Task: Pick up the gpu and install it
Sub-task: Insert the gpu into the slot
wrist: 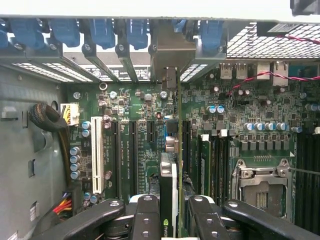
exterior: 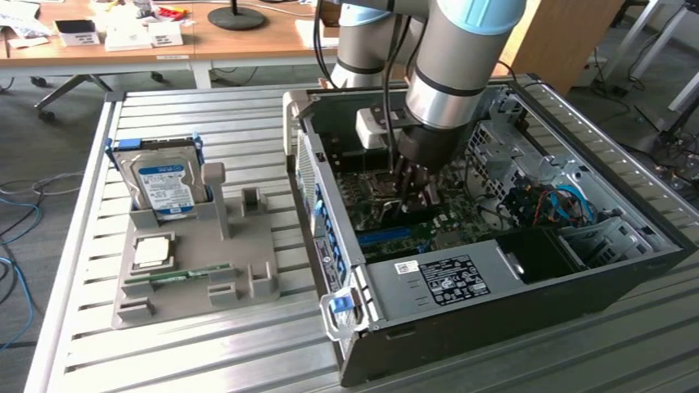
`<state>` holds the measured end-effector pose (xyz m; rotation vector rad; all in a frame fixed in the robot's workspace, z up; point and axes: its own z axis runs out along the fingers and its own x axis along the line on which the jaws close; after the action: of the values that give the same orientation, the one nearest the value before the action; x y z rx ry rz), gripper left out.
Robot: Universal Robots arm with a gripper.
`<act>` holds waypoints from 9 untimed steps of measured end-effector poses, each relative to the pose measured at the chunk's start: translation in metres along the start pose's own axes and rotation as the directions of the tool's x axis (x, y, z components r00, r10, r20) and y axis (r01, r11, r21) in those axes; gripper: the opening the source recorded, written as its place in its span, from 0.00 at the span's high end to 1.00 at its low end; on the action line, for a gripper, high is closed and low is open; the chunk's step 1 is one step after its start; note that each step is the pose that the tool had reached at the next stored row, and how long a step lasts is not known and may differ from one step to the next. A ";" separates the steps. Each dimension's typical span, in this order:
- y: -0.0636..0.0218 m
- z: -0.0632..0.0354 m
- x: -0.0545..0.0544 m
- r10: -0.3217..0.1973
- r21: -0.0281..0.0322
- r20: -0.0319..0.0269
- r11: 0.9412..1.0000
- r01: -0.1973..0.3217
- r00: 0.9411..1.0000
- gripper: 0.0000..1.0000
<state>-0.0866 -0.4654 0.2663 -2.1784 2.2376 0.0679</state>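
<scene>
My gripper (exterior: 413,190) reaches down into the open computer case (exterior: 611,270), over the motherboard. In the wrist view the gpu (wrist: 170,190) stands edge-on between the two black fingers (wrist: 145,220), and the gripper (wrist: 172,222) is shut on it. The card's thin board edge runs along a black expansion slot of the green motherboard (wrist: 140,105). Its silver bracket (wrist: 172,55) lies against the case's rear slot openings. In the exterior view the card is mostly hidden under the fingers.
A grey holder tray (exterior: 257,246) beside the case carries a blue-labelled hard drive (exterior: 164,182), a processor chip (exterior: 153,250) and a green memory stick (exterior: 180,276). Inside the case are the power supply (exterior: 459,280), a white slot (wrist: 96,155), the processor socket (wrist: 262,185) and cables (wrist: 52,122).
</scene>
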 end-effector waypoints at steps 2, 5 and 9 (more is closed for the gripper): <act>0.0003 0.0003 0.000 0.000 0.000 0.000 1.000 0.000 1.000 0.73; 0.0008 0.0017 0.000 0.000 0.000 0.000 1.000 0.000 1.000 0.73; 0.0011 0.0033 0.000 0.000 0.000 0.000 1.000 0.000 1.000 0.73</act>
<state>-0.0877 -0.4654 0.2631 -2.1786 2.2377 0.0677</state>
